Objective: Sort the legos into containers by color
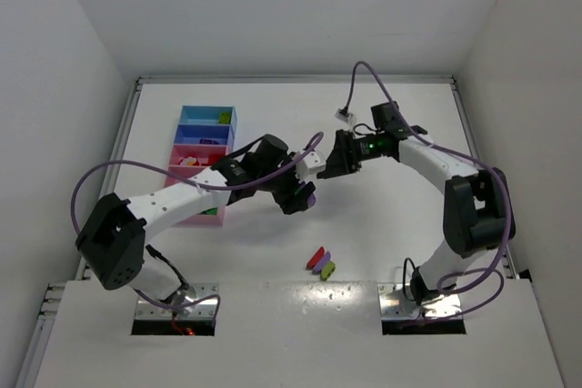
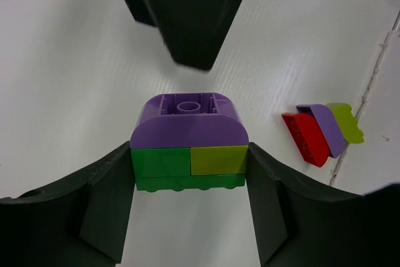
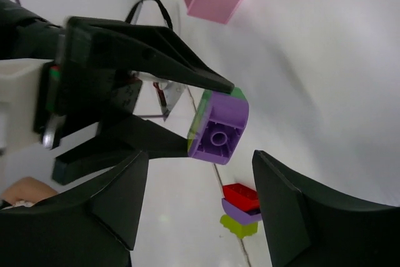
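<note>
My left gripper [image 1: 302, 195] is shut on a stacked lego block [image 2: 187, 148] with a purple curved brick, a green brick and a yellow-green brick, held above the table. The fingers [image 2: 106, 198] press its two sides. My right gripper [image 1: 329, 166] is open and empty, pointing at the block's purple end [image 3: 219, 130] with its jaws still short of it, not touching. Three loose legos lie together near the front: red [image 2: 304, 139], purple [image 2: 325, 126] and yellow-green [image 2: 347, 123]. The row of trays [image 1: 205, 138] stands at the left, partly hidden by my left arm.
The trays hold a few bricks: a yellow-green one in the far light blue tray [image 1: 223, 117] and a green one in the near pink tray [image 1: 211, 213]. The loose legos [image 1: 320, 263] lie near the table's front edge. White walls enclose the table.
</note>
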Tool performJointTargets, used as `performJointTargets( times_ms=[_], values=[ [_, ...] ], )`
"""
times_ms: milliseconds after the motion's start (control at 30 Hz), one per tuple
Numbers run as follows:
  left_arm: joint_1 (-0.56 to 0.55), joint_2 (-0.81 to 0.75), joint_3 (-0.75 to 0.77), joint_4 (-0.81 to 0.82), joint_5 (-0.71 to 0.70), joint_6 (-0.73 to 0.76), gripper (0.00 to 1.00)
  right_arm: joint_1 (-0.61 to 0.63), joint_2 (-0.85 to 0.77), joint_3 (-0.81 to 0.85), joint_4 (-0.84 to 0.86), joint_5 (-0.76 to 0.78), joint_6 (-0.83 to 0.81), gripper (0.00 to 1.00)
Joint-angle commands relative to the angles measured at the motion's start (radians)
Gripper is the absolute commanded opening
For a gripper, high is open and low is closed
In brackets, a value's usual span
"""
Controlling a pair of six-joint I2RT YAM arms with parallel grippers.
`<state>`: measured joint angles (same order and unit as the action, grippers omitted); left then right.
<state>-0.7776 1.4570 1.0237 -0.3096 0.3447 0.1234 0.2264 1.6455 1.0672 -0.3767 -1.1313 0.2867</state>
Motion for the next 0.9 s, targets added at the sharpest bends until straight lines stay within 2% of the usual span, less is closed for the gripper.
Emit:
performJointTargets(
  times_ms=[0,267,533,733,767,867],
  values=[
    [-0.006,0.009,0.050,0.017,0.016,0.009,0.21,0.037,0.059,0.062,-0.070,0.051,-0.072,0.67],
    [-0.006,0.019,0.069,0.007,0.007,0.009,0.21,0.079,0.155,0.124,-0.116,0.041,-0.107,0.66],
    [-0.006,0.028,0.078,0.007,0.007,0.009,0.21,0.151,0.177,0.158,-0.154,0.021,-0.155,0.66],
    [-0.015,0.037,0.078,0.007,-0.023,0.009,0.21,0.171,0.177,0.149,-0.163,0.021,-0.155,0.47],
    [-0.015,0.037,0.078,0.007,-0.033,0.009,0.21,0.171,0.177,0.149,-0.163,0.021,-0.155,0.38],
    [-0.005,0.028,0.069,0.007,-0.062,0.009,0.19,0.160,0.177,0.149,-0.163,0.021,-0.164,0.18]
  ],
)
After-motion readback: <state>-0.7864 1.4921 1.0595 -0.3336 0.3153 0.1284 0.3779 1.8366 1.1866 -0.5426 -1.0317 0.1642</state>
